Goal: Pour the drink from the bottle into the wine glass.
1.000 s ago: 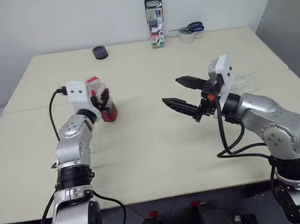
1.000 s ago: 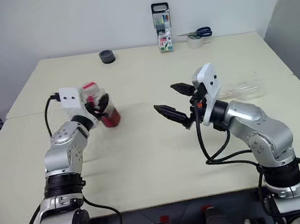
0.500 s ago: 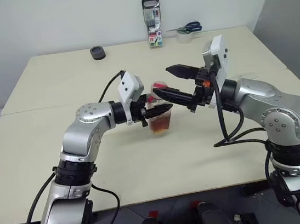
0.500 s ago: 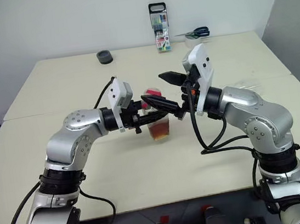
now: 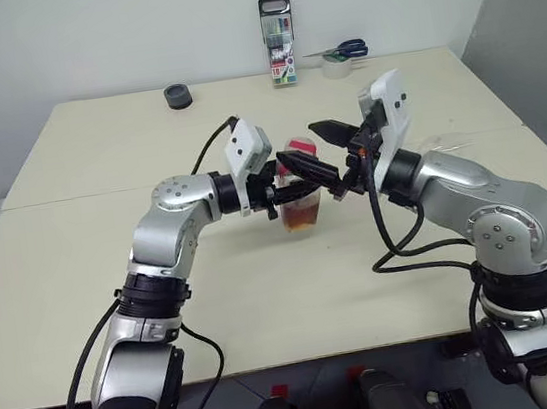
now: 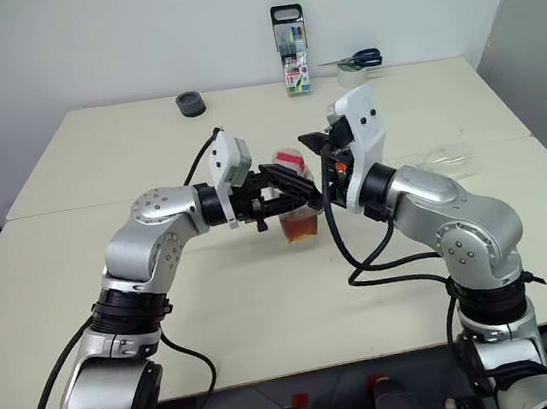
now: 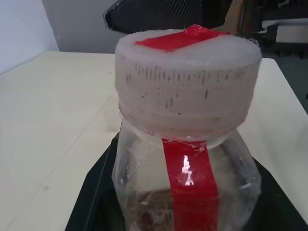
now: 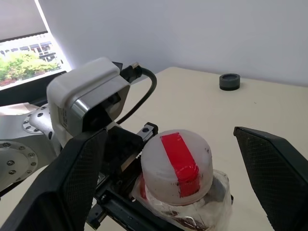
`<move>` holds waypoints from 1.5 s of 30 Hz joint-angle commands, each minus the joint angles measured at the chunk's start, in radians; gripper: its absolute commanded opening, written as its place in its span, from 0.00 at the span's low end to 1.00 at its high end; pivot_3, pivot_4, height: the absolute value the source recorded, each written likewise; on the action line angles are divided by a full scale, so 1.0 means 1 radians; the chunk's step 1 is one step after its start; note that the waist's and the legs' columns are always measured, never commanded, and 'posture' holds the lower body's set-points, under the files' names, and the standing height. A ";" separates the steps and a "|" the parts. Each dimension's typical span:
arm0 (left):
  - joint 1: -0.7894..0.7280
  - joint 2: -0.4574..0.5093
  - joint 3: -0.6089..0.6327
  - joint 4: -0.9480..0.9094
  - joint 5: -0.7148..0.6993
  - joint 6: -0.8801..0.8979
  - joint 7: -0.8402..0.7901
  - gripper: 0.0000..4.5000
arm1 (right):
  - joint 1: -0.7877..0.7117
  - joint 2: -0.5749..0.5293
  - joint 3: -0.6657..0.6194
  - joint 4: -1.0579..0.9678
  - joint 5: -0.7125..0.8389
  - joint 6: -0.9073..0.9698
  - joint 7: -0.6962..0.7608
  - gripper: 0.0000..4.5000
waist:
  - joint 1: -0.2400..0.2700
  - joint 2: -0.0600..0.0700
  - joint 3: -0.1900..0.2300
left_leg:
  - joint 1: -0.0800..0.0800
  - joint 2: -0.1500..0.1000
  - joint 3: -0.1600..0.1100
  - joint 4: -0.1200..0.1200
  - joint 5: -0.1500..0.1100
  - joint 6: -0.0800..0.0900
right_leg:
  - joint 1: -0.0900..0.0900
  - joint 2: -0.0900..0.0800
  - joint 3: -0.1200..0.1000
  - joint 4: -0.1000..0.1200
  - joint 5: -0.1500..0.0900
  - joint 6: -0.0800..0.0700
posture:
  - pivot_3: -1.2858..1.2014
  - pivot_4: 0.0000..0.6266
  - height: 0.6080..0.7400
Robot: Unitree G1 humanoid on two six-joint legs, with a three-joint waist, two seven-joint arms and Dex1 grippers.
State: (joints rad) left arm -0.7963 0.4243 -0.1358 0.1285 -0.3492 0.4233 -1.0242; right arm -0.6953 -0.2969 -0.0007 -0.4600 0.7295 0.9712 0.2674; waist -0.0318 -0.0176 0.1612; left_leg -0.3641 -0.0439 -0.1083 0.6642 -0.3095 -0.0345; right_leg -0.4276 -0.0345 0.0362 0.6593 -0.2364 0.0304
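Left gripper (image 5: pixel 287 195) clamps the bottle (image 5: pixel 300 198) upright over the table (image 5: pixel 96 157); right gripper (image 8: pixel 173 178) spread wide around its cap (image 8: pixel 177 166).

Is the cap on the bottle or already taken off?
On. The cap sits on the bottle, which the left gripper holds; the right gripper stands open around it.

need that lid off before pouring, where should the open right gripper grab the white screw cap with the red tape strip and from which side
Grip the white screw cap with the red tape strip on its ribbed round side wall, coming level from the right. The left gripper holds the clear plastic bottle upright by its body, leaving the cap exposed. The right gripper already straddles it with jaws wide apart.
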 commanded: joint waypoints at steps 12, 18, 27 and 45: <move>-0.031 -0.005 0.039 -0.008 -0.001 -0.023 0.028 0.40 | -0.001 0.046 0.016 0.000 -0.065 -0.091 0.017 0.43 | 0.000 0.000 0.000 | 0.000 0.000 0.000 0.000 0.000 0.000 | 0.000 0.000 0.000 0.000 0.000 0.000 | 0.52 0.24 1.00; -0.003 -0.002 0.043 -0.039 -0.003 -0.011 0.036 0.40 | 0.000 0.062 0.009 -0.005 -0.053 -0.100 0.024 0.43 | 0.000 0.000 0.000 | 0.000 0.000 0.000 0.000 0.000 0.000 | 0.000 0.000 0.000 0.000 0.000 0.000 | 0.52 0.24 1.00; 0.025 0.030 0.011 -0.241 -0.090 0.082 -0.050 0.40 | -0.156 -0.118 -0.009 0.104 0.119 -0.047 0.441 0.43 | -0.001 0.000 0.000 | 0.000 0.000 0.001 0.000 0.000 0.001 | -0.001 0.001 -0.002 0.000 0.000 0.000 | 0.52 0.24 1.00; -0.002 0.041 0.044 -0.296 -0.180 0.196 -0.032 0.40 | -0.145 -0.270 -0.128 0.129 0.173 0.065 0.610 0.99 | 0.005 0.000 0.001 | -0.002 0.000 -0.001 0.001 0.000 0.000 | -0.001 -0.001 0.000 -0.001 0.000 0.000 | 0.52 0.24 1.00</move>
State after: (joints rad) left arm -0.7721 0.4652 -0.1169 -0.1683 -0.5312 0.6458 -1.0724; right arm -0.8477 -0.5553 -0.0625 -0.2412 0.8481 0.9958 0.9466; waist -0.0265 -0.0179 0.1621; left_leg -0.3662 -0.0441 -0.1088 0.6651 -0.3097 -0.0342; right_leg -0.4284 -0.0355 0.0360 0.6582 -0.2364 0.0304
